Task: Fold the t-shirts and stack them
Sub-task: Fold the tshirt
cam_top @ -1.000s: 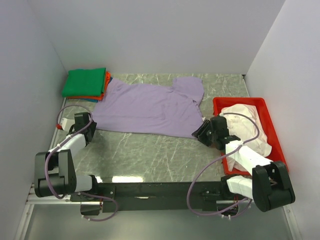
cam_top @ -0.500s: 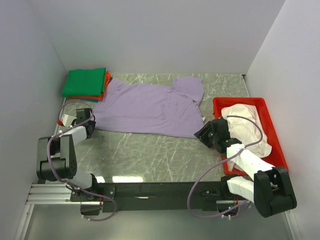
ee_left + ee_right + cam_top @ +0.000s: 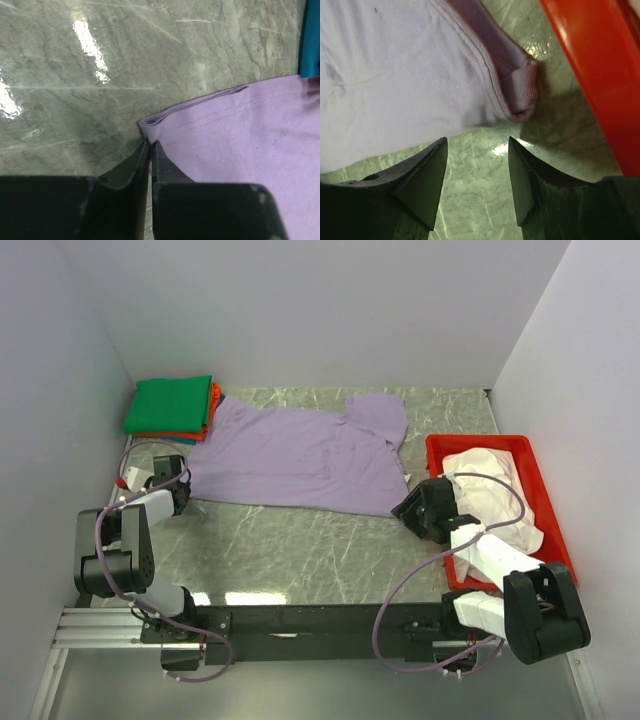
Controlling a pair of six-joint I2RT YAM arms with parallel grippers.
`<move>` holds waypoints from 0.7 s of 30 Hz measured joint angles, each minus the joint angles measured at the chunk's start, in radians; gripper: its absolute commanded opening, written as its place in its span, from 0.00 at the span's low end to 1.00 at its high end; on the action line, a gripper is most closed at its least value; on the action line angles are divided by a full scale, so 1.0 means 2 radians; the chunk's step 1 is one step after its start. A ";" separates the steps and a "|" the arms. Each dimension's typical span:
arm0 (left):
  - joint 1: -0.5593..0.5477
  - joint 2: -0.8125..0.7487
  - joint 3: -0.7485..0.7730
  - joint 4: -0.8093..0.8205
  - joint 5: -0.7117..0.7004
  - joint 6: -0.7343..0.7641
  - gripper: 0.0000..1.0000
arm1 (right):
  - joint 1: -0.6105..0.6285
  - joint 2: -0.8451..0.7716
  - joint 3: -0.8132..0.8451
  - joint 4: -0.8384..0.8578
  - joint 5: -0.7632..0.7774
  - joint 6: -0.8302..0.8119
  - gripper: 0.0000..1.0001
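The left pincer (image 3: 149,145), newly arrived, is pinched shut on a stitched hem corner of the soft lavender t-shirt (image 3: 300,455) spread on the marbled desk (image 3: 300,550), while the right pincer (image 3: 477,145) gapes open just short of the opposite corner.

Bare marble tabletop (image 3: 300,550) lay open on the near side of the lavender t-shirt (image 3: 300,455). Far left blocked by folded stack (image 3: 172,408). Right side walled by red tray (image 3: 478,439) heaped with pale shirt (image 3: 495,495).
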 measured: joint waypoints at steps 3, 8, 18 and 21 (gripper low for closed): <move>0.000 0.000 0.000 0.000 0.000 0.001 0.04 | 0.000 0.014 0.009 -0.001 0.012 0.000 0.57; 0.000 0.000 0.005 -0.002 0.001 0.005 0.01 | 0.000 0.064 0.044 -0.002 0.032 0.000 0.55; 0.000 -0.006 0.008 -0.006 0.002 0.015 0.01 | -0.001 0.092 0.069 -0.015 0.061 -0.009 0.52; 0.000 -0.013 0.008 -0.008 0.002 0.017 0.01 | -0.001 0.092 0.068 -0.015 0.057 -0.011 0.54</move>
